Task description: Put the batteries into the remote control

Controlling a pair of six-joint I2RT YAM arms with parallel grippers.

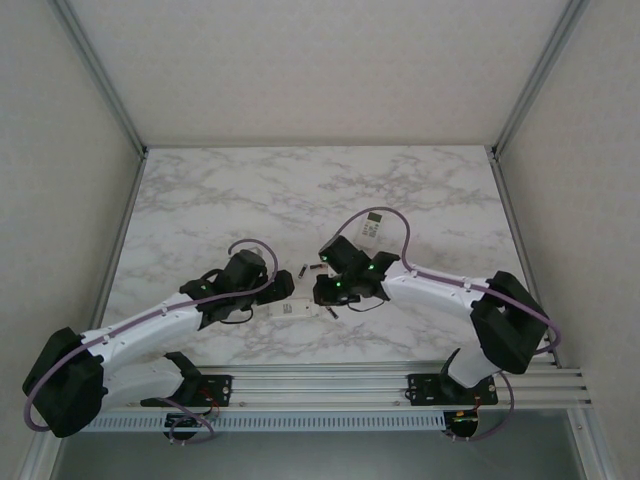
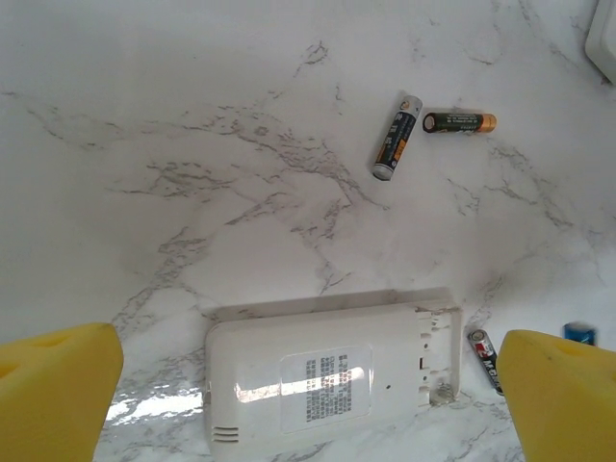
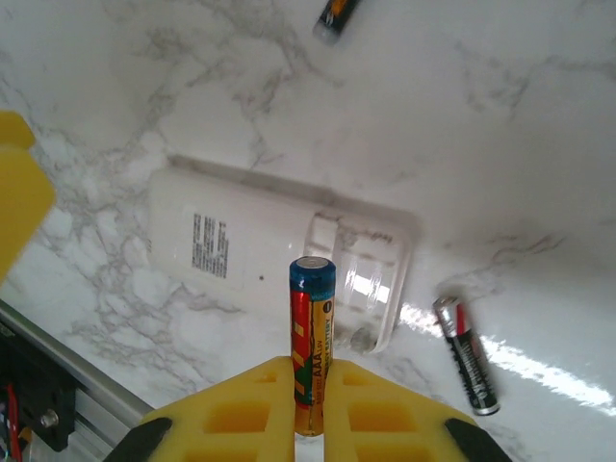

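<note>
**Right end effector clamped on one battery, above the remote**

- Right end effector (image 3: 310,385): yellow pads (image 3: 241,404) are closed on an AAA battery (image 3: 313,337). The battery stands upright between them, blue cap up, with a red/yellow/green label.
- Seen from the right wrist, that battery hangs over the remote (image 3: 241,241), near its open battery compartment (image 3: 361,279). I can't tell whether it touches the remote.
- The remote (image 1: 292,310) lies back-up on the marble worktop (image 2: 192,144), label sticker showing. From the top view it sits between the two end effectors.
- Left end effector (image 2: 308,337): its pads (image 2: 53,395) are spread wide with nothing between them. It hovers over the remote with one pad off each end.
- A red-and-black battery (image 3: 465,354) lies flat on the worktop just beside the compartment end of the remote, apart from it.
- Two loose batteries (image 2: 397,136) lie further out on the worktop. They are close together, one angled and one roughly level, well apart from the remote.
- A second remote (image 1: 373,226) lies face-up further back on the worktop, behind the right arm.
</note>
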